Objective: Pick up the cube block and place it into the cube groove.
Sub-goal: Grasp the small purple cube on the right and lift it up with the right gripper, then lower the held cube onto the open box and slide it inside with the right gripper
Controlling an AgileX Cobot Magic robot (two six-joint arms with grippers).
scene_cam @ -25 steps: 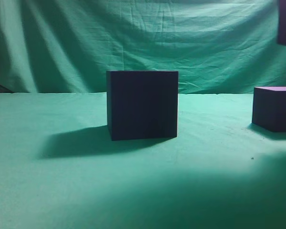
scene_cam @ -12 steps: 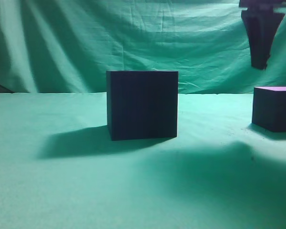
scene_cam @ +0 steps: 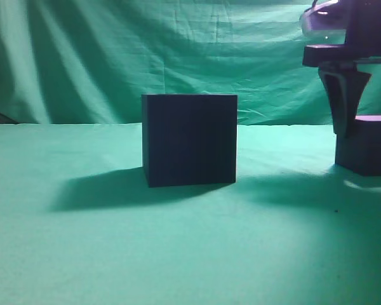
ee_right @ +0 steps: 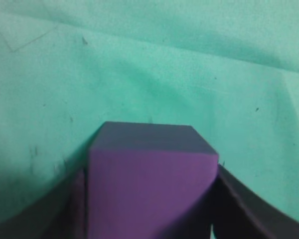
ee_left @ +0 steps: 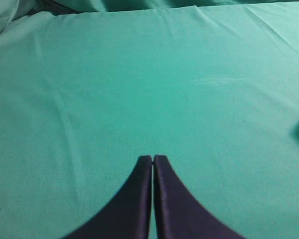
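The exterior view is dim and grainy, with a heavy green cast. Light falls from the upper right: the large near-black matte box (scene_cam: 189,140) throws a long soft shadow leftward over the green cloth tabletop (scene_cam: 114,254). The right arm's dark fingers (scene_cam: 344,105) look smeared by motion. In the right wrist view, the small purple matte cube (ee_right: 150,181) is soft, out of focus.

We note: worktop (scene_cam: 114,254) under matt green cloth, creased; cube groove (scene_cam: 189,140) matt, near-black, faintly streaked; cube block (ee_right: 149,184) matt purple, smooth; right pincer (scene_cam: 368,124) fingers (scene_cam: 343,101) dark, dull plastic-looking.
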